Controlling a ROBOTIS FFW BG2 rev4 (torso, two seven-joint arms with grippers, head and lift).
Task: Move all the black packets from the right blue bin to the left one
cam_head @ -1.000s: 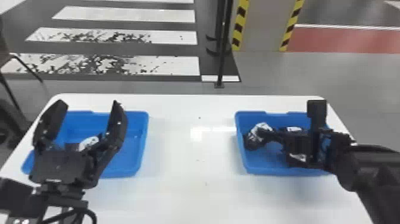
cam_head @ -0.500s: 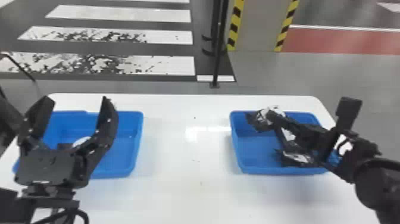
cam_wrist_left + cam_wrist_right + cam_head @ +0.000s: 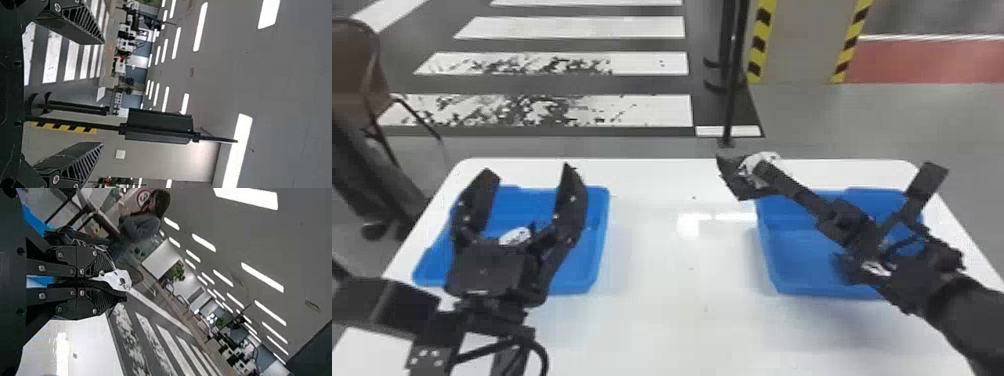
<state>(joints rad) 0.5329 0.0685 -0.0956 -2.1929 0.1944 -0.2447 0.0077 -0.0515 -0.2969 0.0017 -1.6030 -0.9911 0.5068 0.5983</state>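
Observation:
In the head view, my right gripper is shut on a black packet with a white label, held above the left rear corner of the right blue bin. The right wrist view has the right gripper pinching that packet, which sticks out on both sides of the fingers. Another packet lies in the right bin, partly hidden by the right arm. My left gripper, parked over the left blue bin, stands open; the left wrist view shows the left gripper with its fingers apart. A packet rests in the left bin.
The white table spans between the two bins. Behind it stands a thin black pole, with a striped pillar farther back. A chair is at the far left beyond the table.
The right gripper has lifted the packet out of the right bin, up and toward the left. The left gripper keeps its open pose above the left bin.

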